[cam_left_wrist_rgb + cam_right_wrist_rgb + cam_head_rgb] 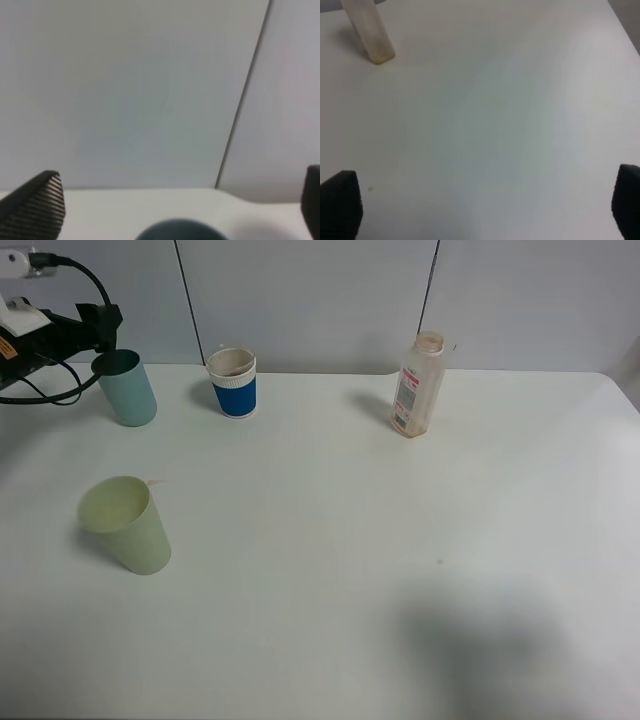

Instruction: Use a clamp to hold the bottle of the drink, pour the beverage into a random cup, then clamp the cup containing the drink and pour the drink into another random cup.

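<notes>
Teal-green plastic tumbler (128, 388): upright, rim between spread left claw (106, 335) | right claw (485, 210): spread, grasping nothing | white counter (350, 540)

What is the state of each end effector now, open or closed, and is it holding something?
Left end effector: open, holding nothing, at the rim of the teal-green tumbler.
Right end effector: open, empty, above the bare table.

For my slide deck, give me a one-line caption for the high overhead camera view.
White table with teal tumbler, blue cup, yellow-green cup and nearly empty bottle; left tool beside the tumbler.
</notes>
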You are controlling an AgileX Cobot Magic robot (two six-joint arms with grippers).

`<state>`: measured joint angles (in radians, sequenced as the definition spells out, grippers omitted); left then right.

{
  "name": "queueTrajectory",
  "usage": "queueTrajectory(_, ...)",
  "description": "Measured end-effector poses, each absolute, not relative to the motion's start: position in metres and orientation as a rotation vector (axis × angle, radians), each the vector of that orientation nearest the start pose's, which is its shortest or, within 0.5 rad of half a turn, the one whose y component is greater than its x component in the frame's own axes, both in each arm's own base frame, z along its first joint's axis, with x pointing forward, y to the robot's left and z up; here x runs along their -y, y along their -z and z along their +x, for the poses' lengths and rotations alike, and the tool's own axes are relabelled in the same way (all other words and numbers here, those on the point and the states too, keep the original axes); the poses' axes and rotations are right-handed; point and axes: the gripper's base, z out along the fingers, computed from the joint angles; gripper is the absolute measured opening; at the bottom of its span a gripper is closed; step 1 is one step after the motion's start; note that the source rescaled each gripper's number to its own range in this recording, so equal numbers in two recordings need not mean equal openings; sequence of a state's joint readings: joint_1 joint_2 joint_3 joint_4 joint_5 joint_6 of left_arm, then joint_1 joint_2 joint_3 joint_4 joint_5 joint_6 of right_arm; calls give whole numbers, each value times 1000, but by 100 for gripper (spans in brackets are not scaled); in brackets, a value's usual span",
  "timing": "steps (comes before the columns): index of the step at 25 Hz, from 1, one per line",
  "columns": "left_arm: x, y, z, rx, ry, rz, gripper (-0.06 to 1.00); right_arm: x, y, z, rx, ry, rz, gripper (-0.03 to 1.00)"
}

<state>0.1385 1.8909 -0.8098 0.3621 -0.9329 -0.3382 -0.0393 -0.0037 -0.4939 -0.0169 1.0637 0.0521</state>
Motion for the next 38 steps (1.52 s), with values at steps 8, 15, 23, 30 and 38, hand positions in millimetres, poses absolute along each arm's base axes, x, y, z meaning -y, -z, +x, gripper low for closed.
queueTrajectory(8,-24,-205,352,-1671,238,-24,87,1,-275,-5,-2047,12,94,100)
queueTrajectory(15,-25,-248,331,-1733,180,-40,98,1,-275,-5,-2047,12,94,100)
queueTrajectory(23,-33,-282,302,-1799,13,-88,99,1,-275,-5,-2047,12,94,100)
queueTrajectory(30,-30,-299,273,-1766,12,-141,99,1,-275,-5,-2047,12,94,100)
queueTrajectory(38,-5,-287,231,-1810,35,-81,99,1,-275,-5,-2047,12,94,100)
